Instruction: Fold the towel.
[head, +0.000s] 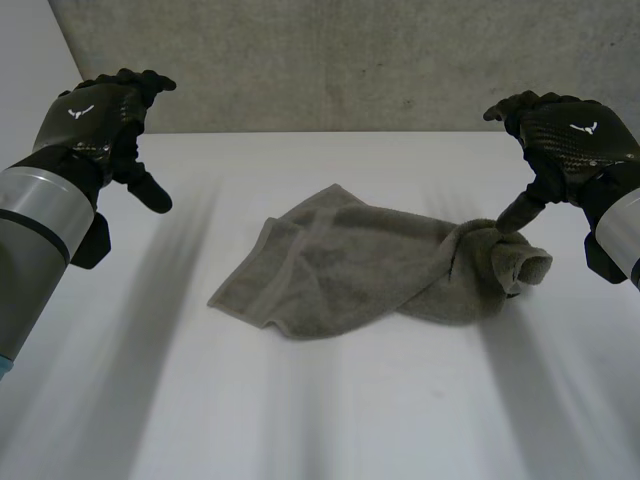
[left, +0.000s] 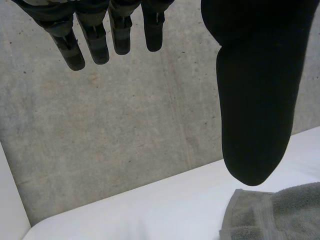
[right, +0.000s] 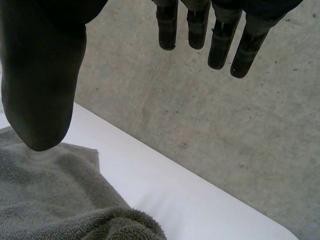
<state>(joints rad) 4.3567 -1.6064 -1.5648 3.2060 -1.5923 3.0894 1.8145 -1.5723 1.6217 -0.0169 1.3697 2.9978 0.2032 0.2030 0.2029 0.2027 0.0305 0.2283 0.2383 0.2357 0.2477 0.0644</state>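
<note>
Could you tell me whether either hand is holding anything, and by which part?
Nothing is held: the left hand and the right hand are both open, neither gripping the towel.

No legible words or numbers. Small white winged emblem (head: 80, 111) on back of black weave-patterned left hand (head: 105, 128), upper left of head view; matching emblem (head: 583, 127) on right hand (head: 560, 150), upper right, perhaps a maker's mark.

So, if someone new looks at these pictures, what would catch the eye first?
First the grey-green towel, lying crumpled near the middle of the white table, its right end bunched into a lump. Then the two black hands, open above the table: the left hand is well apart from the towel on its left, and the right hand is high over the bunched end, thumb pointing down at it.
</note>
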